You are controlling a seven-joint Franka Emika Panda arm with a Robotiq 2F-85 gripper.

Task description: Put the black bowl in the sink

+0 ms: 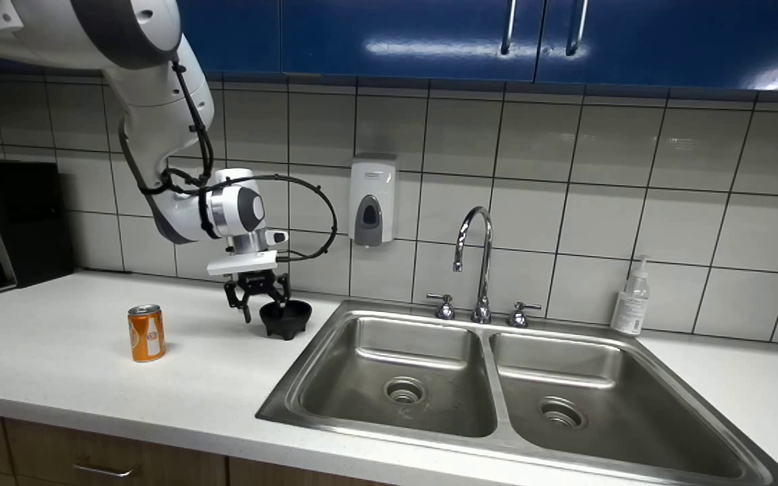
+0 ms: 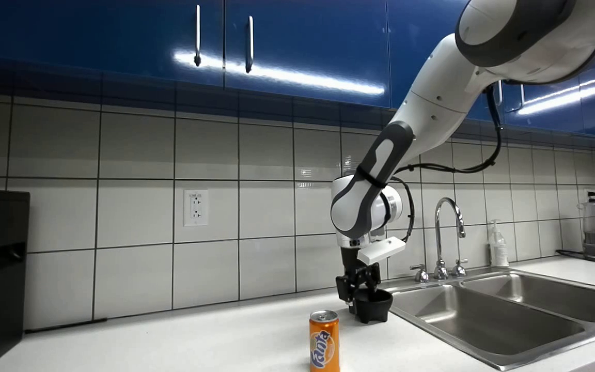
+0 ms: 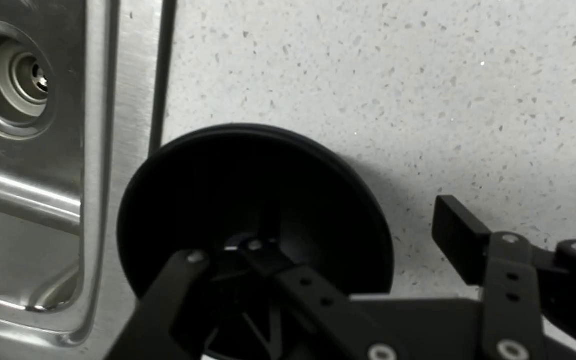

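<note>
The black bowl stands upright on the white counter just beside the sink, in both exterior views (image 1: 286, 329) (image 2: 374, 311) and large in the wrist view (image 3: 248, 165). The stainless double sink (image 1: 310, 366) shows its rim close to the bowl, also in both other views (image 2: 447, 334) (image 3: 135, 75). My gripper (image 1: 265, 312) is open at the bowl, on the side away from the sink. In the wrist view (image 3: 365, 230) one finger is over or inside the bowl and the other is outside its wall, with a gap to it. Whether the inner finger touches the bowl cannot be told.
An orange can (image 1: 146, 333) stands on the counter near the bowl, also in an exterior view (image 2: 324, 342). A chrome faucet (image 1: 486, 263) and handles rise behind the sink. A soap dispenser (image 1: 373, 200) hangs on the wall. A coffee maker (image 1: 17, 223) stands at the far end.
</note>
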